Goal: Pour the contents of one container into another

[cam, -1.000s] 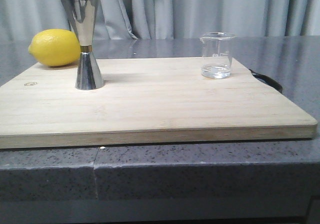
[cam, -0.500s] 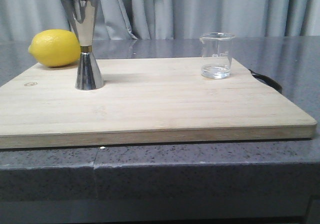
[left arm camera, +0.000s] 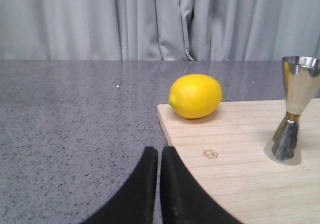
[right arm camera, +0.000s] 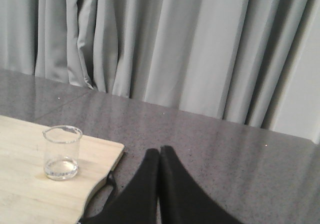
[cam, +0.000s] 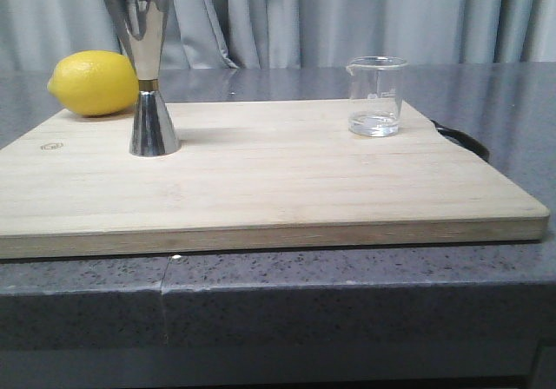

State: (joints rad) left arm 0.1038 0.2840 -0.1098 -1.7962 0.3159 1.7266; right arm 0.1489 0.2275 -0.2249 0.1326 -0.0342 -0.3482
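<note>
Glass beaker [cam: 376, 96]: small, clear, cylindrical, with a pouring lip and faint printed marks; stands upright on the right rear part of the wooden board [cam: 261, 176]. A shallow layer of clear liquid is seen at its bottom.

Steel jigger [cam: 148, 76]: shiny, hourglass-shaped, gold-toned band at the narrow waist; stands upright on the left rear part of the board, taller than the beaker and well apart from it.

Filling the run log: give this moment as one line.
phase: pre-grasp | left tool: shut, empty | right tool: shut, empty | beaker: upright on board | jigger: upright
</note>
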